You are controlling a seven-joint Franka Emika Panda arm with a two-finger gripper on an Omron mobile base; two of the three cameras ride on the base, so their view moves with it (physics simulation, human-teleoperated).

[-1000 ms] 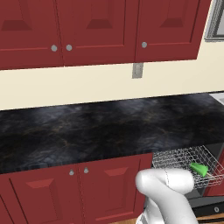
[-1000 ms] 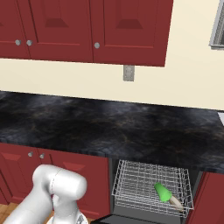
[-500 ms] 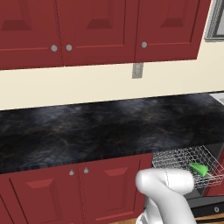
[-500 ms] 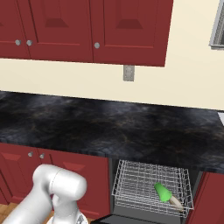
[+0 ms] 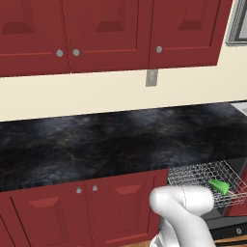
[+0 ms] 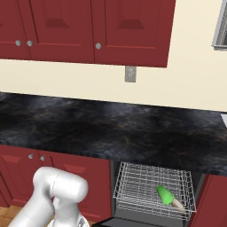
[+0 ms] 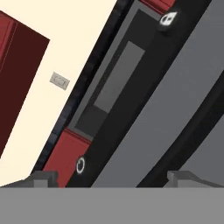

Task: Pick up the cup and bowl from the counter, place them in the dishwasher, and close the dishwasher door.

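The green cup (image 5: 219,185) (image 6: 165,194) lies on its side in the silver wire rack (image 6: 146,188) pulled out of the dishwasher (image 5: 205,181) below the black counter (image 5: 111,140) (image 6: 115,128). A pale cream sliver of the bowl (image 6: 178,205) shows right beside the cup; the rest of it is hard to make out. In the hand view, rolled sideways, my gripper (image 7: 113,179) is open with nothing between its fingertips (image 7: 43,177). Close in front of it slant the dishwasher door's grey panel (image 7: 188,87) and black bar (image 7: 131,113).
Red base cabinets (image 5: 82,207) (image 6: 26,168) flank the dishwasher on the left. Red wall cabinets (image 5: 106,34) hang above a cream wall with a grey outlet (image 5: 152,77) (image 7: 60,80). My white arm (image 5: 181,207) (image 6: 57,190) rises in the foreground, low in front of the cabinets.
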